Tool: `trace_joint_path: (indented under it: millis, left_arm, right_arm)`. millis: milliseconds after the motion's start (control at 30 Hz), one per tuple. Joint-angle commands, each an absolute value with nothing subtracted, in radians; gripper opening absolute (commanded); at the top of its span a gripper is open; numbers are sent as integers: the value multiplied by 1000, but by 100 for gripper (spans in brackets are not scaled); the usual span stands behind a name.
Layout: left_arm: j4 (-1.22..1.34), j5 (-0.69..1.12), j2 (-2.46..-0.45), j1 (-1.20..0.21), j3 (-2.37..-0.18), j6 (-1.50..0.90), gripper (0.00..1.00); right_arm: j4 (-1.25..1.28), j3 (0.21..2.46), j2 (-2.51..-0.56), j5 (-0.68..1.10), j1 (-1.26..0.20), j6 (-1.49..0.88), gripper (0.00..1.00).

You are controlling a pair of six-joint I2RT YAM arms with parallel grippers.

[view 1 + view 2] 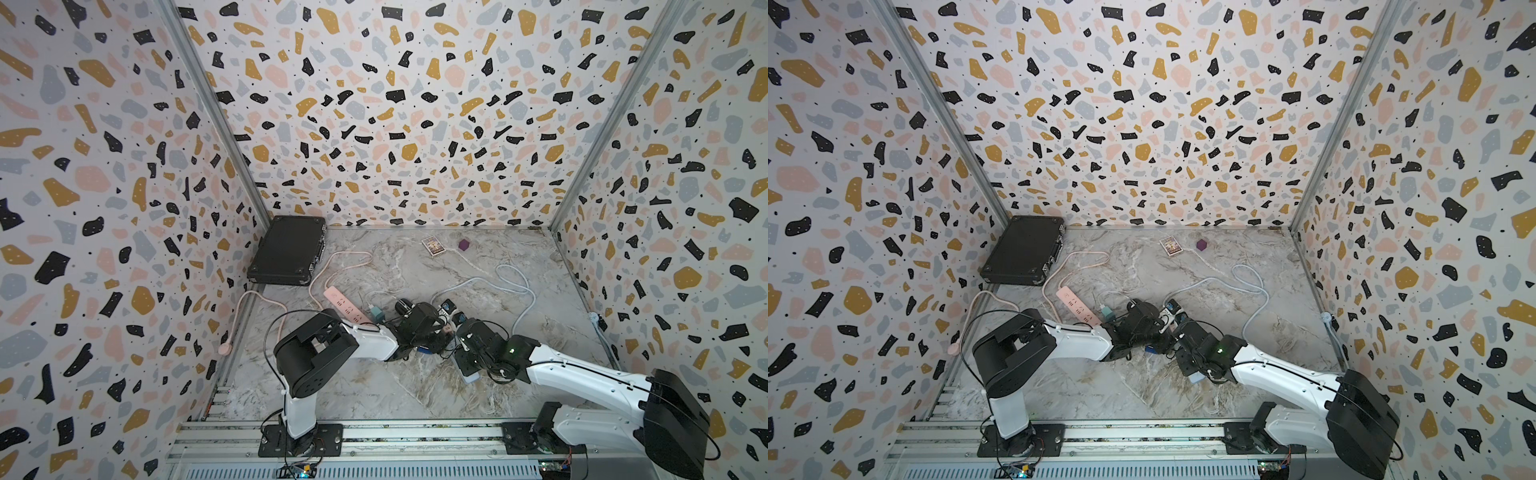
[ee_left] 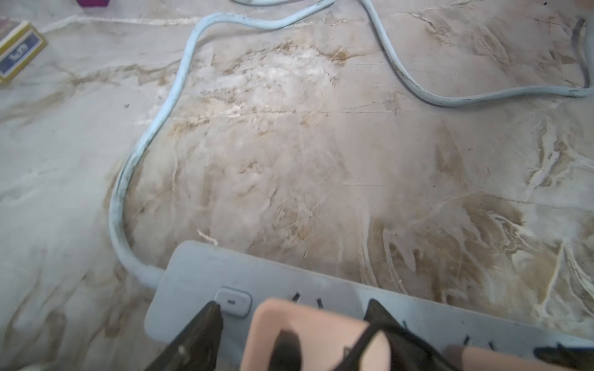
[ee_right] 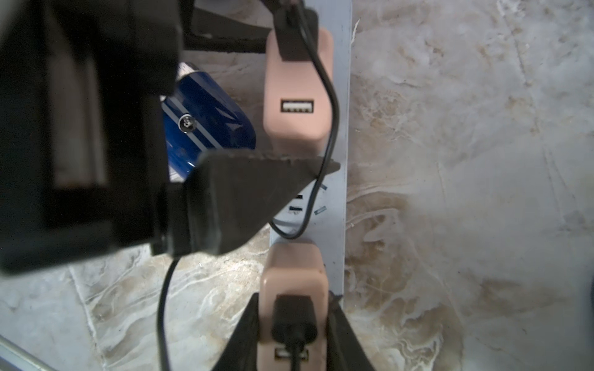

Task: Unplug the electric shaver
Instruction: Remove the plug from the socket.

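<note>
A black case (image 1: 286, 251) lies at the far left corner of the marble table (image 1: 374, 382), against the left wall. Just right of it, a pink strip (image 1: 347, 305) lies slantwise with a teal adapter (image 1: 377, 313) plugged in at its near end. Its pink cable (image 1: 332, 266) loops far, then runs left off the table edge to a pink plug (image 1: 226, 349). A card box (image 1: 432, 245) and a purple cube (image 1: 464, 245) sit near each other by the speckled far wall (image 1: 395, 104).

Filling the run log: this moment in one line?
left gripper: jaws open astride switch-end pink adapter | right gripper: jaws shut on second pink adapter | both in power strip | blue shaver alongside
</note>
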State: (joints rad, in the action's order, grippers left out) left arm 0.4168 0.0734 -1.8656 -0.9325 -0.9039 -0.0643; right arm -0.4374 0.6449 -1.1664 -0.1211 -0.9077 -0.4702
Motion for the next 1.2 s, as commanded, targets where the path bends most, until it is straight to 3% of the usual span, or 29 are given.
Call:
trace_joint_path:
  millis: [0, 533, 1167]
  left_arm:
    - [433, 115, -1888, -936, -911, -79, 65]
    - [559, 123, -1893, -940, -710, -202, 56]
    - [547, 40, -2017, -1016, -724, -203, 47]
  right_arm:
    - [-439, 647, -1134, -105, -911, -481, 6]
    - [-466, 711, -1133, -150, -910, -465, 4]
    - [-490, 818, -1191, -202, -912, -415, 0]
